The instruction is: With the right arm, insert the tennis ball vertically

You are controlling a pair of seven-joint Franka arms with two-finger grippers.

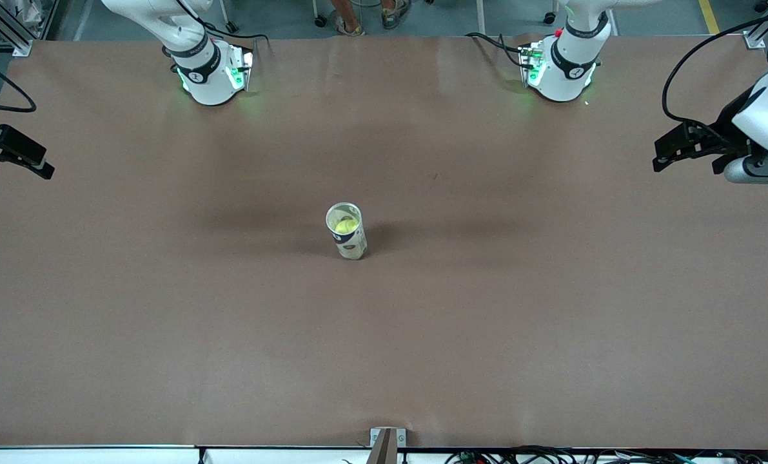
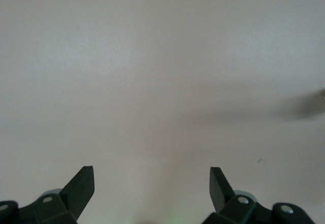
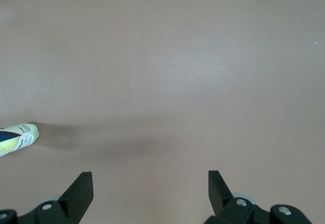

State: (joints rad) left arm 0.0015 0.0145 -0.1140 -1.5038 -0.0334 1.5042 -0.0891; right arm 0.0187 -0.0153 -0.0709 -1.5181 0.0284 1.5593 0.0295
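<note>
The tennis ball [image 1: 345,226] sits inside the clear tube [image 1: 347,232], which stands upright near the table's [image 1: 384,335] middle. From the tube, the right gripper [image 1: 9,158] hangs at about ten o'clock over the table's edge, fingers spread wide and holding nothing. The left gripper [image 1: 687,154] is moving at about two o'clock, likewise wide apart and empty.

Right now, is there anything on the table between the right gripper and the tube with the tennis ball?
Nothing visible. The right gripper, open, is over the right arm's end of the table. The upright tube stands mid-table with the tennis ball already inside. Only bare tabletop lies between them.
</note>
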